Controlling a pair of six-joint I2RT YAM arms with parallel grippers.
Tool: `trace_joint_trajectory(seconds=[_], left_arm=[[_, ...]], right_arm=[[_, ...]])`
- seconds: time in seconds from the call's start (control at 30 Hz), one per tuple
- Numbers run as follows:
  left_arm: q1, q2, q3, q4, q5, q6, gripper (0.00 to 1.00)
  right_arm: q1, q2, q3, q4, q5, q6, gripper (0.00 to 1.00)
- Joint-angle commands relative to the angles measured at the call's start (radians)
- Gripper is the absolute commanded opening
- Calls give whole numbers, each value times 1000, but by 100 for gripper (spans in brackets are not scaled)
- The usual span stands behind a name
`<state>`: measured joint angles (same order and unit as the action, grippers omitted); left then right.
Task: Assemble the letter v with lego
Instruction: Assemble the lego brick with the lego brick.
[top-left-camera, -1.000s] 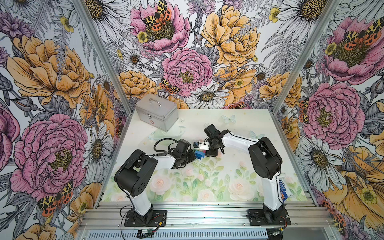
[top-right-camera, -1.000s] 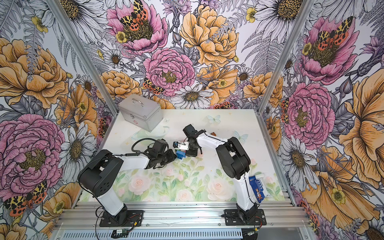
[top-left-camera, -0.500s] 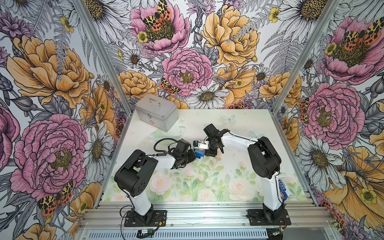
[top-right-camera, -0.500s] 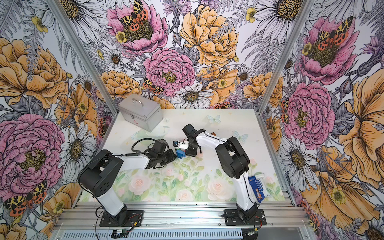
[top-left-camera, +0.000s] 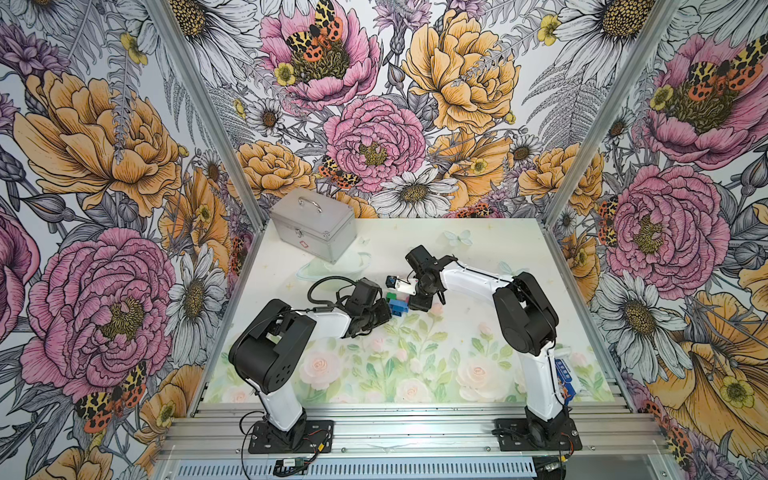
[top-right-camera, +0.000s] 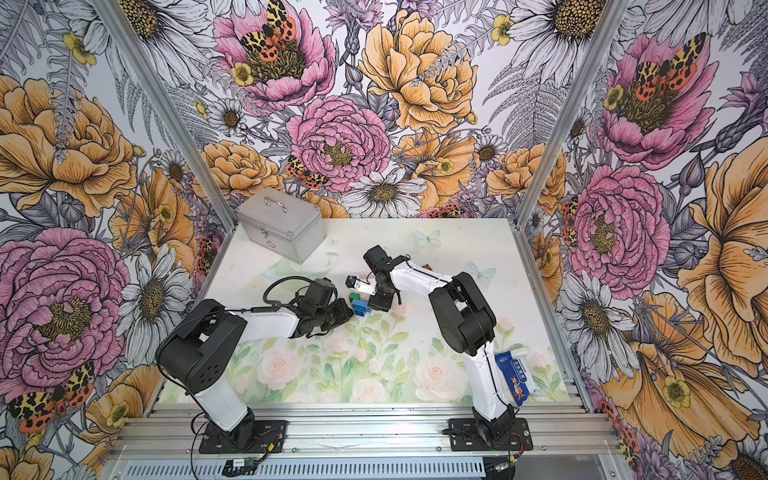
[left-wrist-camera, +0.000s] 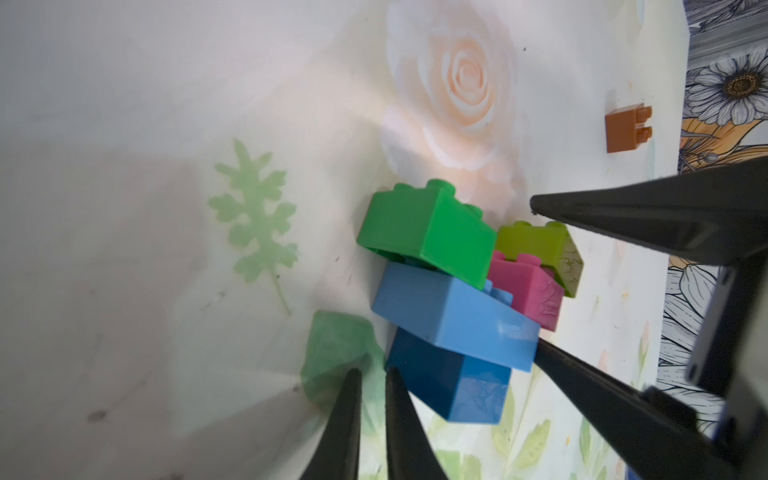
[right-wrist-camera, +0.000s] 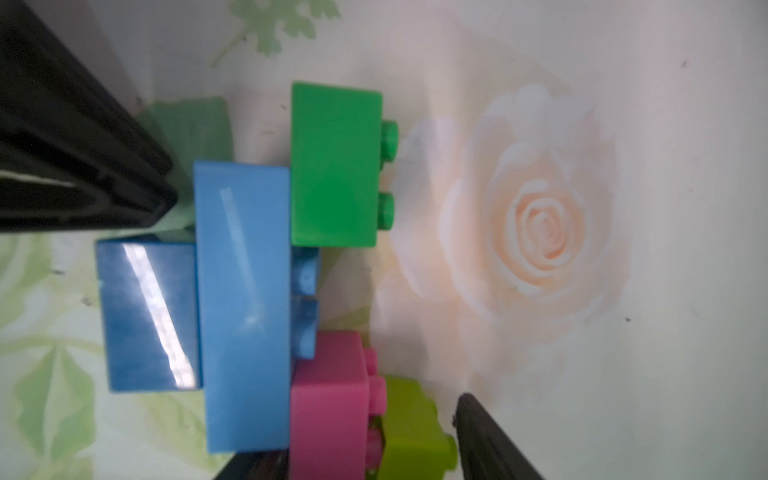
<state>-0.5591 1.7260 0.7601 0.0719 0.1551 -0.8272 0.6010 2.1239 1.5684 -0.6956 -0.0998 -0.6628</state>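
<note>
The half-built V of studded plastic bricks (left-wrist-camera: 453, 299) lies flat mid-surface (left-wrist-camera: 124, 166), dark blue point toward the left hand (left-wrist-camera: 372, 372), which is pinched shut right at it. Meanwhile the right hand (left-wrist-camera: 537, 278) is spread wide around the pink-and-lime arm. The loose brown brick (left-wrist-camera: 627, 126) sits well apart, nearer the right arm I reckon.

The dark blue brick (right-wrist-camera: 149, 311) and light blue brick (right-wrist-camera: 245, 307) are glossy plastic and catch bright streaks of light. The green brick (right-wrist-camera: 336, 166), pink brick (left-wrist-camera: 528, 291) and lime brick (left-wrist-camera: 536, 245) are smooth plastic with a softer sheen. The case (top-left-camera: 316, 224) is silvery metal. The table (top-left-camera: 457, 374) has a matt printed cover with small dark specks.
</note>
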Motion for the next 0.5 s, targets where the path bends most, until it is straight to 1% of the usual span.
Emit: trace_joint_trajectory(seconds=[0.0,0.37,0.47], left_arm=[[-5,16,13,-12,9,26,15],[-2,27,24,-12,13,33,15],[-2,29,25,-11,13,32,15]], right_arm=[[-1,20,24,-12,-23,13,61],[3,36,37,-31,-40,-7,58],[3,38,39,-34,-39,-12,56]])
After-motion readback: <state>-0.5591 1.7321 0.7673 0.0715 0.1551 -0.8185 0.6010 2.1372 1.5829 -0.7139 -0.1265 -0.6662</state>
